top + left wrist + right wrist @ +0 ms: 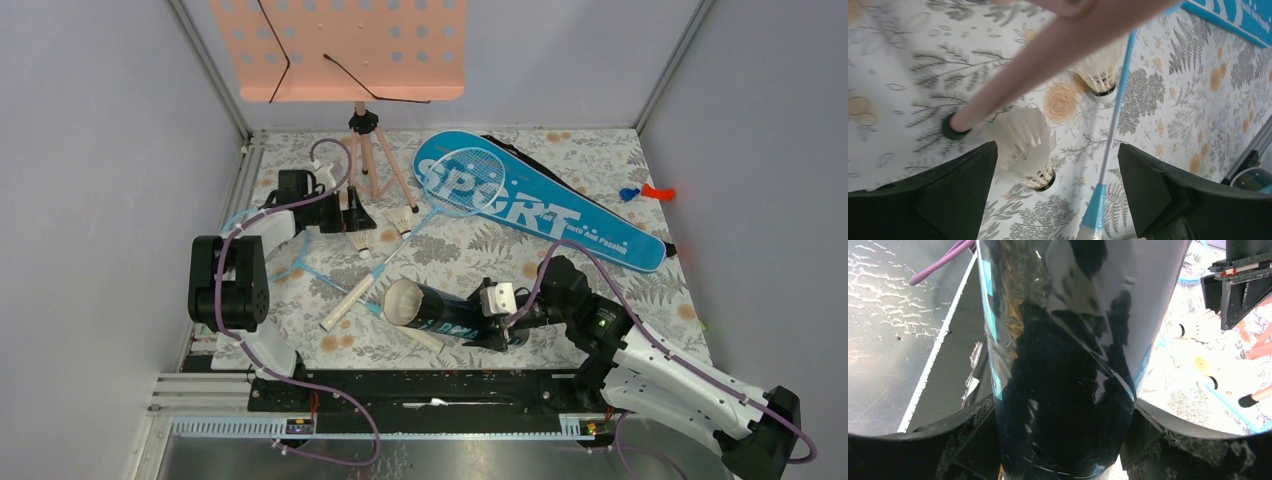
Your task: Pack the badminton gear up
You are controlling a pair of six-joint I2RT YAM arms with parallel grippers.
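Note:
The long black tube (440,310) is held up off the table near the front, open mouth to the left. My right gripper (497,325) is shut on the tube (1063,365), a finger on each side. My left gripper (352,212) hangs open over a white shuttlecock (1025,150), which lies between its fingers untouched. A second shuttlecock (1098,70) lies just beyond, by a light-blue racket shaft (1113,125). One racket (350,300) reaches from mid-table onto the blue SPORT bag (560,215). The other racket (305,270) lies under the left arm.
A peach perforated music stand (340,45) on a tripod (375,160) stands at the back; one tripod leg (1048,55) crosses right above the left gripper. A small red and blue object (645,192) lies at the right. Walls close in on three sides.

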